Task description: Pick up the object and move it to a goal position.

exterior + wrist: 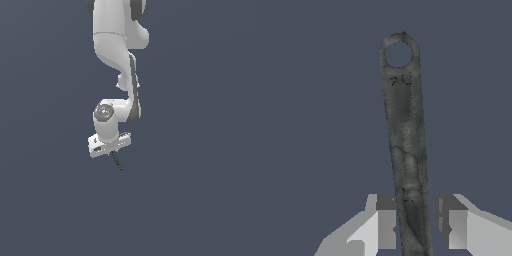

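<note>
The object (406,140) is a thin, dark grey-black rod with a small loop at its far end. In the wrist view it runs out from between the two white fingers (383,225), which stand close on either side of its near end. In the exterior view the rod (117,160) sticks down and slightly toward that view's right from under the white gripper (114,151). The gripper (415,227) is shut on the rod's near end. No goal marker shows in either view.
The white arm (117,60) comes down from the top of the exterior view. The ground around is a plain dark blue-grey surface (200,200) with no other objects in sight.
</note>
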{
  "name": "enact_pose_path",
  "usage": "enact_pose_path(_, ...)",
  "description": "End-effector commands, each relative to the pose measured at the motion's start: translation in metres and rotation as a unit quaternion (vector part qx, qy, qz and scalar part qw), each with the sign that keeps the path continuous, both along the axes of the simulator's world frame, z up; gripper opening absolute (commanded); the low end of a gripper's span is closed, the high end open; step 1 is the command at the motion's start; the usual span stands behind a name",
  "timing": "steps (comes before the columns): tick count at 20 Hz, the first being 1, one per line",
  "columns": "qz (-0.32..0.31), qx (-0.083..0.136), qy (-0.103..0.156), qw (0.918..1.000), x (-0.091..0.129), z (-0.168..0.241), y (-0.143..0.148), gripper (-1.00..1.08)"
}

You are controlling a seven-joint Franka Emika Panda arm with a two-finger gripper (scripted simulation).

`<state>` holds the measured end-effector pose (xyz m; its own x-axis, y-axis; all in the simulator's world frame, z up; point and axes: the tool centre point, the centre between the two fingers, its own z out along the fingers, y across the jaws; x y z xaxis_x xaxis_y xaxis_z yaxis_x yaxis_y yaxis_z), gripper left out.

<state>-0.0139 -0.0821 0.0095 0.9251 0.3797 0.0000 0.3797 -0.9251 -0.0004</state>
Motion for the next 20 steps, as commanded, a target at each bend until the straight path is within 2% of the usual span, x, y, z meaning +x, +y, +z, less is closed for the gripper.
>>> enact_pose_path(1, 0.0, 0.0, 0.0, 1.0, 0.0, 0.001, 0.0, -1.0)
enact_pose_path(10, 0.0, 0.0, 0.0, 1.0, 0.008, 0.038, 0.023, -1.0)
enact_pose_path(20, 0.0, 0.0, 0.0, 1.0, 0.029, 0.128, 0.077, -1.0)
